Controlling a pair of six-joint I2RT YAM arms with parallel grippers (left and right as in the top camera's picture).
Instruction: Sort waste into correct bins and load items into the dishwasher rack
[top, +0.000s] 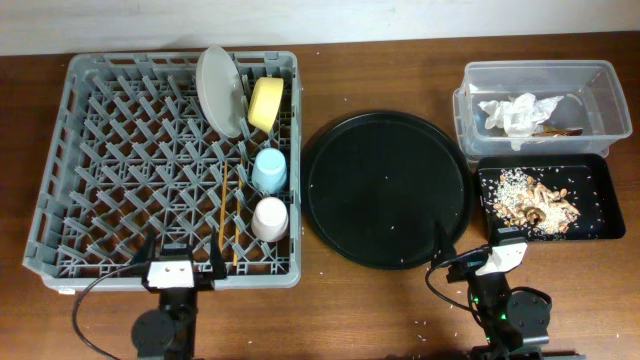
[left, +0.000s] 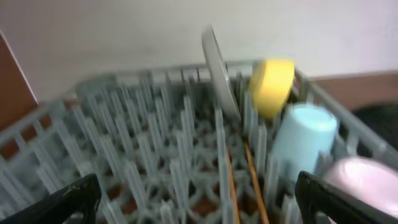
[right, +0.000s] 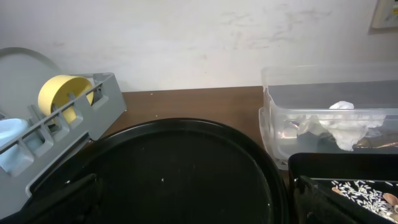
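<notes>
From my remote desk: the brown wooden worktop (top: 380, 310) shows its widest bare strip along the near edge, between the two arm bases, dotted with pale crumbs on the right.

The grey dishwasher rack (top: 130, 170) fills the left half, with all its load along its right side and bare pegs across the rest. Just beside it sits a round black tray (top: 388, 190) bearing a few white specks; its right rim runs so close to the two bins that I cannot tell whether they touch.

The clear tub (top: 600, 110) stands at the far right, the shallow black tray (top: 595, 175) directly in front of it.

In the rack, a white plate (top: 218, 90) stands on edge at the far side, a yellow bowl (top: 265, 103) tipped beside it. Nearer come a light-blue cup (top: 270, 170) and a pink-white cup (top: 270, 218), both mouth down, with two chopsticks (top: 224, 215) lying between the pegs just left of them.

Crumpled tissue (top: 520, 112) and a brownish wrapper (top: 565, 130) lie in the tub; food scraps (top: 540, 203) and rice crumbs lie in the black tray.

The left pincer (left: 199, 205) hangs over the rack's near wall, fingers wide apart and holding nothing. The right pincer (right: 193, 199) is likewise spread and bare, raised at the round tray's near-right edge.
</notes>
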